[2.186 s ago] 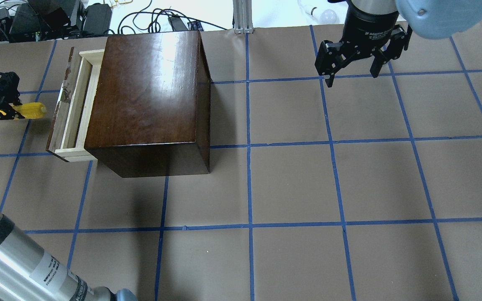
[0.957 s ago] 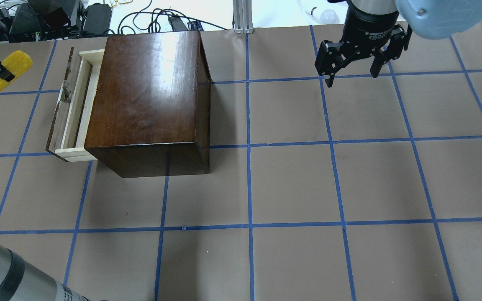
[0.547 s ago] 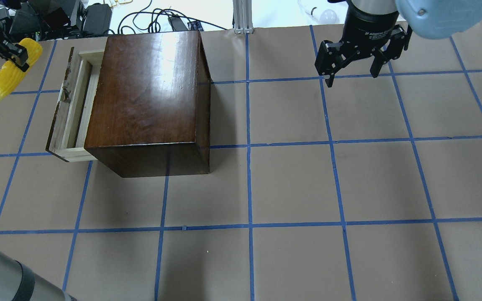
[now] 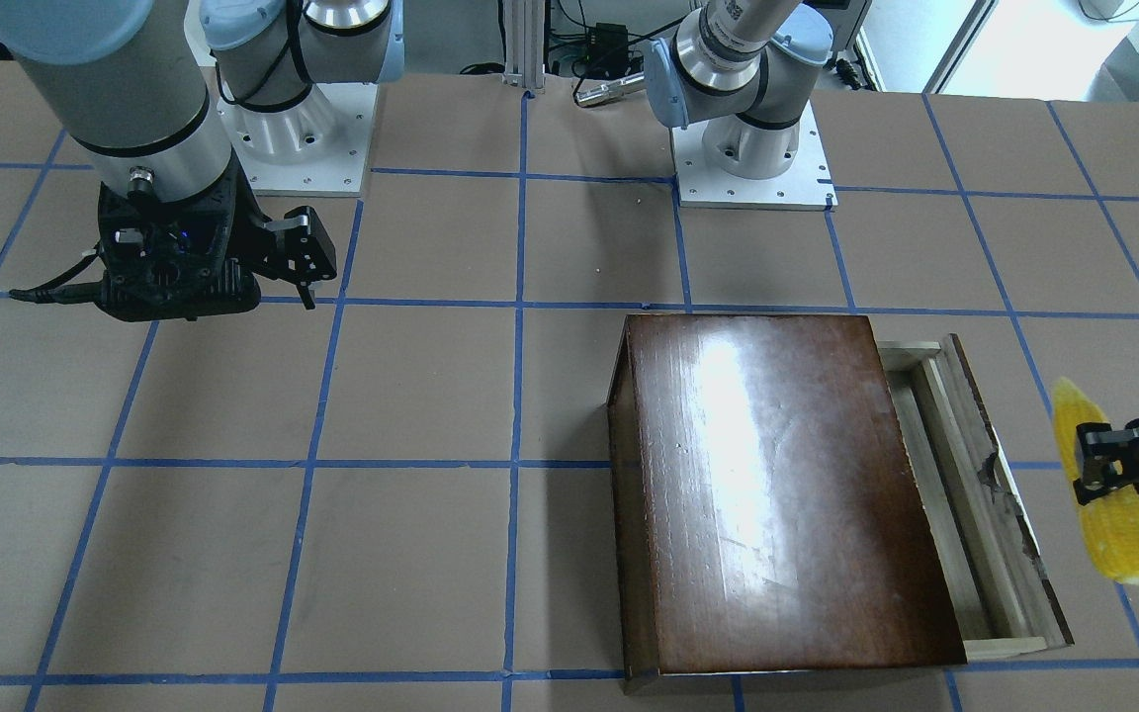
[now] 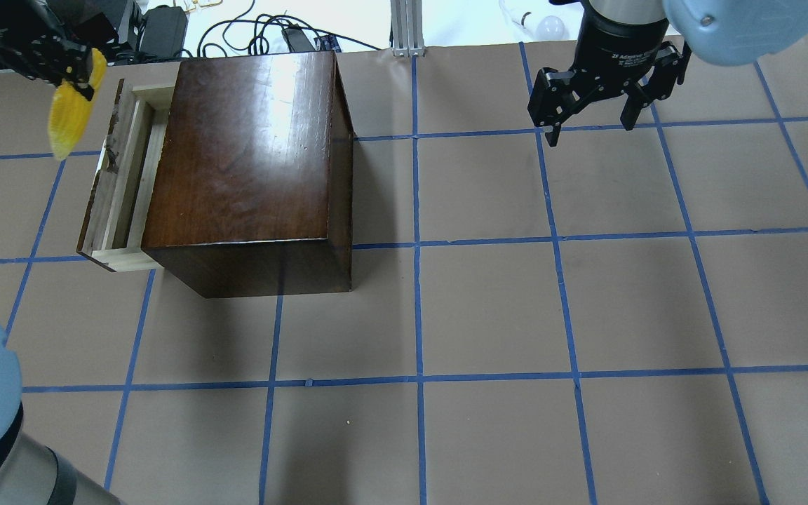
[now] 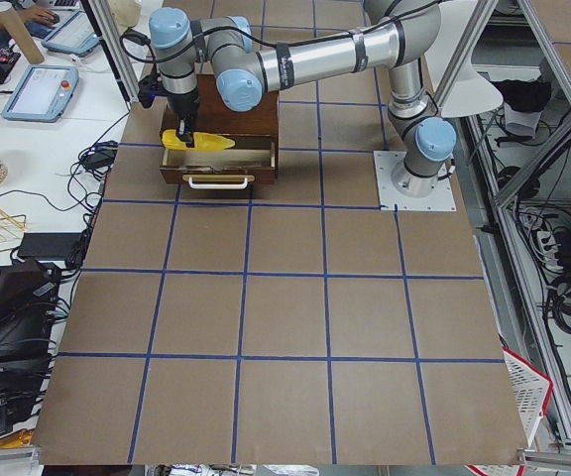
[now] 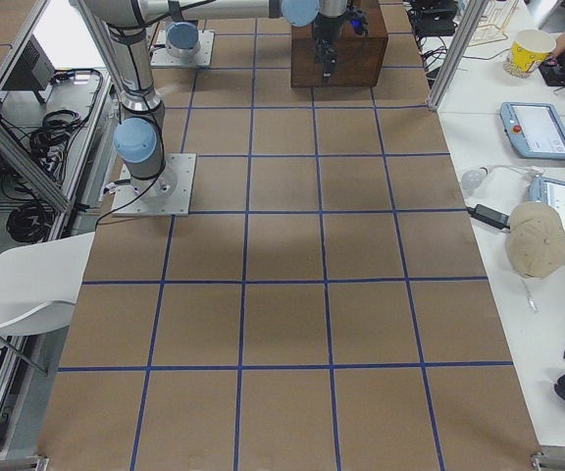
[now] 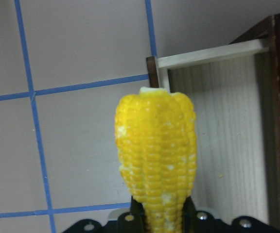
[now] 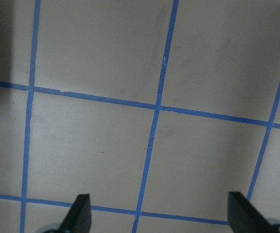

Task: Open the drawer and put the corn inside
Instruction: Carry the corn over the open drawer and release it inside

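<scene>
Left gripper [image 5: 80, 70] is closed on the corn cob [image 5: 69, 119]. Two seconds ago the cob sat low, pointing at the drawer [image 5: 123, 186] front panel. We note it has since been raised and turned lengthwise with the drawer, and now hangs just outside the panel toward its far end. The drawer stands partly out, tray floor exposed. We judge that only the carry over the tray and the release remain. The left wrist points downward. Right gripper [image 5: 590, 119], fingers spread and empty, hangs well apart from the drawer.
</scene>
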